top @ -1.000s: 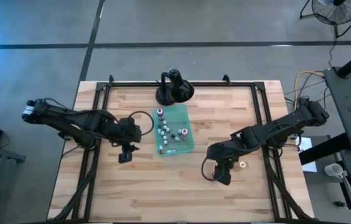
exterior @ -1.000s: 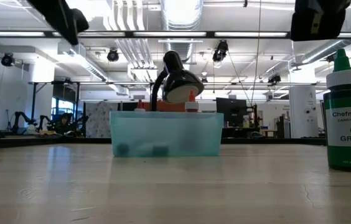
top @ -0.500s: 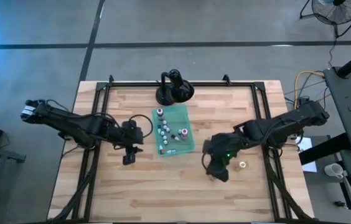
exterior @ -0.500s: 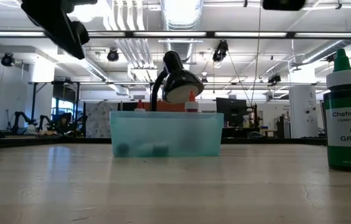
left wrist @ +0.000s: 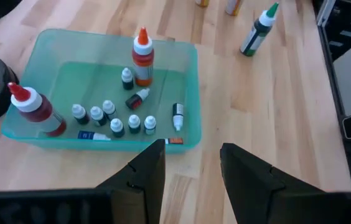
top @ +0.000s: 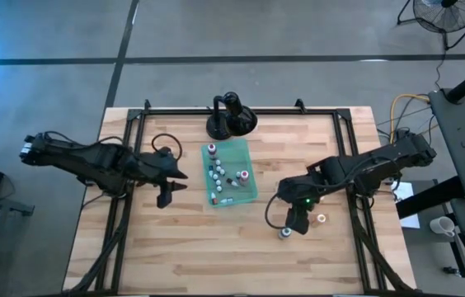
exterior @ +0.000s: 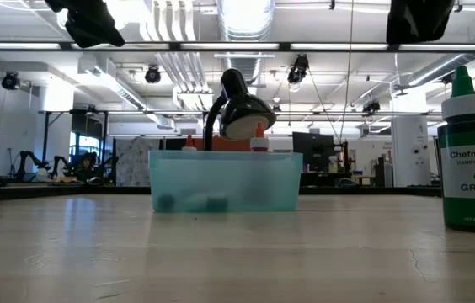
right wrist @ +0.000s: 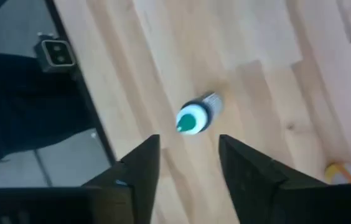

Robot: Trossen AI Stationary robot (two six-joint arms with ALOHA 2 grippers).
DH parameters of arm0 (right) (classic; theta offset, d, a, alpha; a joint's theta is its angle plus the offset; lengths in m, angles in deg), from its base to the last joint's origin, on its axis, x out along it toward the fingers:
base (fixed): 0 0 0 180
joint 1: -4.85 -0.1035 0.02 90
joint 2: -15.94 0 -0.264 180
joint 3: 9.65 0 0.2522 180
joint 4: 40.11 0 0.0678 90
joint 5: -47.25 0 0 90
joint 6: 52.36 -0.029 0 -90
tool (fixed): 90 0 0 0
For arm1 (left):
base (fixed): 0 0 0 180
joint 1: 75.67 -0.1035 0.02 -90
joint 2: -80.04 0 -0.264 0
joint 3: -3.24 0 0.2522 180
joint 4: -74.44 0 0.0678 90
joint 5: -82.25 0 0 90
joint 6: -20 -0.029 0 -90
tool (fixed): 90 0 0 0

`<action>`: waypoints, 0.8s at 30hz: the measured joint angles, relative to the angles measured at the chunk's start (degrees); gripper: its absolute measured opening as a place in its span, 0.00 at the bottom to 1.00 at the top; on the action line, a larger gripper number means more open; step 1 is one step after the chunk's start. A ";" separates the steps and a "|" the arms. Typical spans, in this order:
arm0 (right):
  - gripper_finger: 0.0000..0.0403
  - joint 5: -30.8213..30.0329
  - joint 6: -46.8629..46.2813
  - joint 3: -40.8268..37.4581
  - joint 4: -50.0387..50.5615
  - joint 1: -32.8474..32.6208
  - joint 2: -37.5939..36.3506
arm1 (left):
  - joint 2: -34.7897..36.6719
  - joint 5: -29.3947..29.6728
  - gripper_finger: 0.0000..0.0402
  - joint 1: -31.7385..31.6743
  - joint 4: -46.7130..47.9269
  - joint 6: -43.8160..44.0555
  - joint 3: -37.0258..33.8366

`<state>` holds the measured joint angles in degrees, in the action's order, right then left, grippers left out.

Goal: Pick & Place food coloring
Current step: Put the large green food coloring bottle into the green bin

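Note:
The teal tray (top: 249, 195) holds several small food coloring bottles (left wrist: 126, 118), some upright, some lying down, plus two larger red ones (left wrist: 141, 56). A green bottle (top: 284, 234) stands upright on its base on the bare wood to the tray's near right; it is also seen in the low view (exterior: 471, 151) and the right wrist view (right wrist: 195, 118). My right gripper (right wrist: 188, 163) hangs open just above and beside that bottle, touching nothing. My left gripper (left wrist: 191, 165) is open above the table, left of the tray, pointing at it.
A black round-based stand (top: 231, 122) sits at the tray's far end. A small yellowish bottle (top: 321, 219) stands on the wood to the right of my right gripper. Black frame rails (top: 125, 165) run along the table's sides. Bare wood stretches along the near edge.
My right gripper has drawn back a little from the green bottle, which now shows clear beside it in the high view; the bottle has stayed upright in place. My left gripper has swung slightly toward the tray and back, ending a bit higher.

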<state>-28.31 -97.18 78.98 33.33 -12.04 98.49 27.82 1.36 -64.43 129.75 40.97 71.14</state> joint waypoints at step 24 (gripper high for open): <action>0.69 -11.26 13.95 -11.27 -11.19 -11.78 0.06 | 0.73 4.42 0.31 -1.01 0.05 -0.55 -0.05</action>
<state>-39.56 -83.23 67.70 22.14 -23.81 98.55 28.55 5.77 -65.44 129.81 40.43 71.08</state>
